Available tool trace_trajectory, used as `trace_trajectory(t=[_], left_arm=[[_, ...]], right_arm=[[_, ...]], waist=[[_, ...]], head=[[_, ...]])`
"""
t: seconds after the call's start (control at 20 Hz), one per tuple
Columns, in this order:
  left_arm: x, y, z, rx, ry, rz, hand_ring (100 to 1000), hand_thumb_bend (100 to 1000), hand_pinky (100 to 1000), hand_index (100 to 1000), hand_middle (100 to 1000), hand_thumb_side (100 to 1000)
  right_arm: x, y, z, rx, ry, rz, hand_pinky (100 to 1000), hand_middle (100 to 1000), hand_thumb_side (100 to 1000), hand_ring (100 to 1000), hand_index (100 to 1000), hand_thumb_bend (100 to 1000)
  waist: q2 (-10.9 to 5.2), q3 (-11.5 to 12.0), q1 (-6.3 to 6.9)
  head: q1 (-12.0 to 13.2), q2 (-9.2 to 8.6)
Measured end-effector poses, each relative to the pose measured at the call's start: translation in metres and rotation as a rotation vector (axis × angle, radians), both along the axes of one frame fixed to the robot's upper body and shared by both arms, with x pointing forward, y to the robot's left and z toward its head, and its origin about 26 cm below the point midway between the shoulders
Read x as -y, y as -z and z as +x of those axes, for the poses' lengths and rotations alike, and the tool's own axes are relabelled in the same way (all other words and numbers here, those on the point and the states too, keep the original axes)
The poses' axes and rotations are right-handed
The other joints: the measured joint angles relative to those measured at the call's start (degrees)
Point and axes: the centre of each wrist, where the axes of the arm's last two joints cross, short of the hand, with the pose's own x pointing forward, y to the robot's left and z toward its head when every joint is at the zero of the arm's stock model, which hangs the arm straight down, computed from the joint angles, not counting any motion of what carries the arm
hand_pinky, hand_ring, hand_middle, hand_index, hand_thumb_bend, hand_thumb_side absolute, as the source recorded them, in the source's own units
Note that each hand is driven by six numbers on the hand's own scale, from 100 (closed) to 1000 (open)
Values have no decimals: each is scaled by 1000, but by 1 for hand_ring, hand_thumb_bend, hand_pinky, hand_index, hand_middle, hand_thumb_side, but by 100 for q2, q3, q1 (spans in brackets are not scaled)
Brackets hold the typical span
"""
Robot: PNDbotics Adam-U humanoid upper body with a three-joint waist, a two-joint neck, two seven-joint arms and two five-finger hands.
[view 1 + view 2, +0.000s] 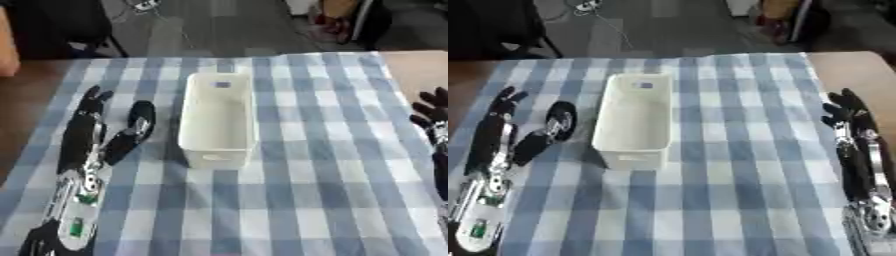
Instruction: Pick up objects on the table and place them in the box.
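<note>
Between the two hands, on the blue-and-white checked cloth (306, 165) covering the bench (850, 67), stands the white box (219, 120), a long open tub with its short end toward the robot. Nothing can be made out inside the box. Just beside the box, on its left, hovers the left hand (101, 132), above the cloth with fingers straight and spread, the thumb angled toward the box but not touching it. Well apart on the other side, the right hand (852, 127) hovers near the cloth's edge, fingers straight and relaxed, holding nothing.
</note>
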Motion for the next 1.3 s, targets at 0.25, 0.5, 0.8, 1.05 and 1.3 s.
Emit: trace_trajectory(t=[0.25,0.5,0.8,1.05,1.3], left_arm=[[4,2,7,-21,-4,18,942,931,859,932,1000,813],[5,4,13,-43,-9,36,944,932,863,933,1000,810],[4,8,17,-69,-20,52,944,920,866,933,1000,810],[5,9,20,-79,-31,66,943,888,866,932,1000,800],[3,10,22,-88,-54,71,943,863,866,930,1000,794]], right_arm=[[-1,1,0,0,-1,7,871,870,714,880,969,100],[-2,1,0,-1,-3,7,871,870,714,880,969,100],[-2,2,0,-4,-3,7,871,870,714,880,969,100],[-2,2,0,-5,-4,7,871,870,714,880,969,100],[-2,2,0,-5,-5,6,871,870,713,880,969,100]], waist=[[0,-12,-1],[0,-19,-2],[0,-21,-3],[0,-22,-4],[0,-22,-7]], head=[[0,-1],[0,-1],[0,-1],[0,-1],[0,-4]])
